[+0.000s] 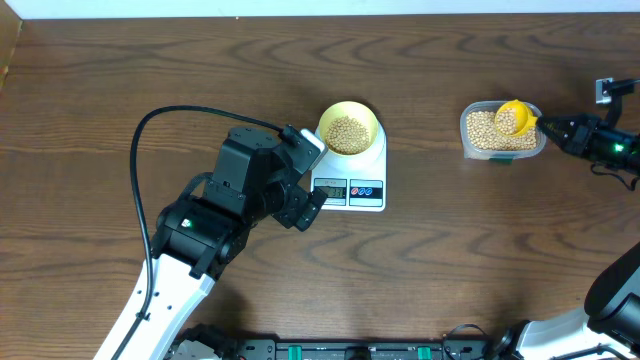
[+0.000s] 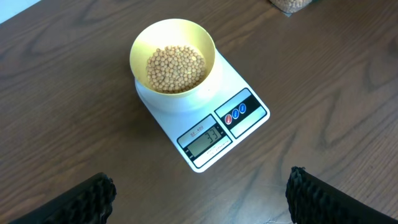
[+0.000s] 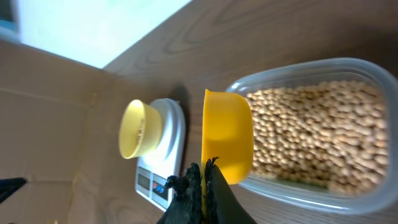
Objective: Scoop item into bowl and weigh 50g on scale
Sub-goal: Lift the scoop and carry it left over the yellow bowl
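**Station Status: Bowl on Scale, Scoop at Tub**

The left claw [image 2: 202, 202] is released, with its fingers spread wide and nothing between them. The scale [image 2: 249, 84] sits on the bench [image 2: 62, 124] just ahead of this claw. Its display [image 2: 205, 138] is at the end nearest the claw and shows 33. The pale-yellow bowl [image 2: 138, 46] stands on the scale's platform at the end farther from the claw and holds a layer of beans [image 2: 175, 67].

The right claw [image 3: 203, 183] is clenched on the handle of the yellow scoop [image 3: 227, 134]. The scoop head lies directly ahead of this claw, over the near end of the clear plastic tub [image 3: 373, 202], which is filled with more beans. From this claw, the scale and bowl lie well beyond the tub.
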